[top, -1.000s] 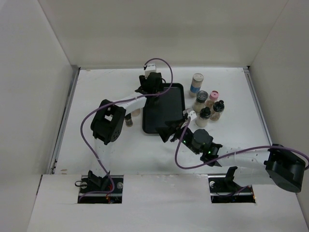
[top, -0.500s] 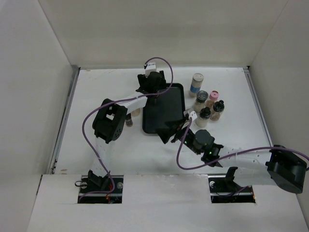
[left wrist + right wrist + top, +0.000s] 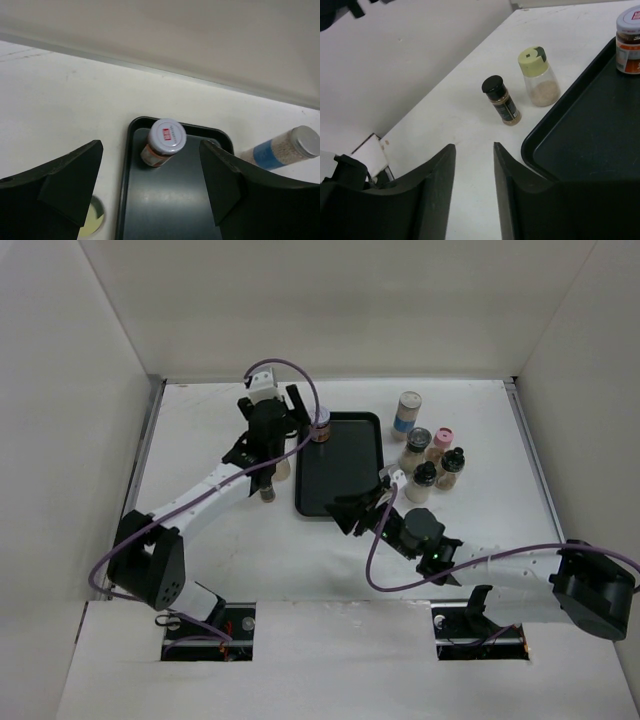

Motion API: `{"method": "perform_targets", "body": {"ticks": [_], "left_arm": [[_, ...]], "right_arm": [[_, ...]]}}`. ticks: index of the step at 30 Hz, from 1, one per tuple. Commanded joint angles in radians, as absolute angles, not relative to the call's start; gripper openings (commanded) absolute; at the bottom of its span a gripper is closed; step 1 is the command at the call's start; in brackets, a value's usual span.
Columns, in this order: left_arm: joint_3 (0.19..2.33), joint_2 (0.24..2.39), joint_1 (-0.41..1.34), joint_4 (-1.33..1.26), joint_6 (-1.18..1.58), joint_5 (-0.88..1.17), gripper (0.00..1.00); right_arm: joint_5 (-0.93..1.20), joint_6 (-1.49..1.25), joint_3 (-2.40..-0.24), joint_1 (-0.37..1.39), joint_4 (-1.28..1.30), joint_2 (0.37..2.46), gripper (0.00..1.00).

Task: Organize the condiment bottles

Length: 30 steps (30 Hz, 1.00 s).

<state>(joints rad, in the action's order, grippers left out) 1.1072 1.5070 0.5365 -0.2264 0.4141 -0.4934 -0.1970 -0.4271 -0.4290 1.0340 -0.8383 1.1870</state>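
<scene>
A whitish-capped jar (image 3: 320, 425) with dark contents stands in the far left corner of the black tray (image 3: 345, 480). It also shows in the left wrist view (image 3: 162, 142). My left gripper (image 3: 288, 428) is wide open and empty, just left of the jar and apart from it (image 3: 151, 145). A yellow-capped bottle (image 3: 282, 469) and a small black-capped bottle (image 3: 267, 489) stand left of the tray. My right gripper (image 3: 350, 510) is open and empty at the tray's near edge (image 3: 473, 146). Several bottles stand right of the tray, the tallest with a blue label (image 3: 406, 412).
The right-hand group holds a grey-capped jar (image 3: 417, 446), a pink-capped bottle (image 3: 441, 443) and two black-capped bottles (image 3: 453, 467). White walls close in the table on the left, back and right. The right arm lies across the near right of the table.
My left arm has swung to the left and its gripper has backed off the tray's far corner, leaving the whitish-capped jar standing there. The right arm has barely moved.
</scene>
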Motion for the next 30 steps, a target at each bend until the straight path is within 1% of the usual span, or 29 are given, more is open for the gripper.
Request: {"method": "perform_targets", "body": {"ticks": [1, 3, 4, 7, 9, 14, 23, 28, 30], "left_arm": [[1.002, 1.447, 0.509, -0.129, 0.407, -0.515, 0.77], [0.968, 1.418, 0.495, -0.103, 0.402, -0.528, 0.78], [0.957, 1.41, 0.486, -0.091, 0.4, -0.529, 0.78], [0.931, 1.411, 0.466, -0.078, 0.394, -0.525, 0.76], [0.93, 1.436, 0.455, -0.071, 0.394, -0.52, 0.73], [0.946, 1.505, 0.455, -0.074, 0.397, -0.503, 0.71], [0.973, 1.565, 0.456, -0.112, 0.399, -0.451, 0.71], [0.989, 1.618, 0.452, -0.12, 0.4, -0.446, 0.63], [0.992, 1.628, 0.452, -0.121, 0.4, -0.445, 0.52]], "right_arm": [[-0.175, -0.436, -0.449, 1.029, -0.877, 1.192, 0.47], [-0.175, -0.436, -0.451, 1.029, -0.88, 1.201, 0.59], [-0.175, -0.439, -0.451, 1.029, -0.882, 1.209, 0.63], [-0.172, -0.449, -0.456, 1.027, -0.876, 1.215, 0.71], [-0.17, -0.449, -0.456, 1.025, -0.876, 1.219, 0.75], [-0.16, -0.449, -0.463, 1.019, -0.862, 1.221, 0.79], [-0.143, -0.454, -0.477, 1.019, -0.856, 1.253, 0.79], [-0.14, -0.451, -0.474, 1.019, -0.861, 1.249, 0.79], [-0.138, -0.457, -0.476, 1.019, -0.856, 1.255, 0.78]]}}
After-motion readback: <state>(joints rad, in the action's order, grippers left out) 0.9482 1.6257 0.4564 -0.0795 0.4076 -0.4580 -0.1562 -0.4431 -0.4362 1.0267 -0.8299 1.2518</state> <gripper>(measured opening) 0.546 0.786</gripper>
